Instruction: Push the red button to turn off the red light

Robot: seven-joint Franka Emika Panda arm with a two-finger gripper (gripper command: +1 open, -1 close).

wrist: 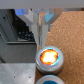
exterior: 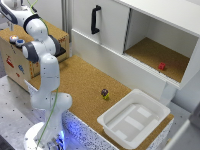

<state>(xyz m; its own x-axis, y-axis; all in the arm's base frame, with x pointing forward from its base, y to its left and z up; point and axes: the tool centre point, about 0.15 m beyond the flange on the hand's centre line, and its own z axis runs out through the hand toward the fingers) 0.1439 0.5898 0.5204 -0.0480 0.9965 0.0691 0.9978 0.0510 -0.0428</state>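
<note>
The red button (wrist: 49,57) is a small round push button with a pale grey rim, and its top glows bright orange-red in the wrist view. My gripper (wrist: 40,41) is shut, fingers pressed together, with the tips just beside the button's rim and nothing held. Whether they touch the rim I cannot tell. In the exterior view the red button (exterior: 13,38) sits on a box-like stand at the exterior view's left, under my arm (exterior: 35,30); my fingers are not distinguishable there.
A matching blue button (wrist: 50,80) sits right next to the red one (exterior: 20,43). A small red block (exterior: 161,66) lies in the open cabinet compartment. A white tub (exterior: 150,102) and a small dark-and-yellow object (exterior: 105,93) rest on the cork table.
</note>
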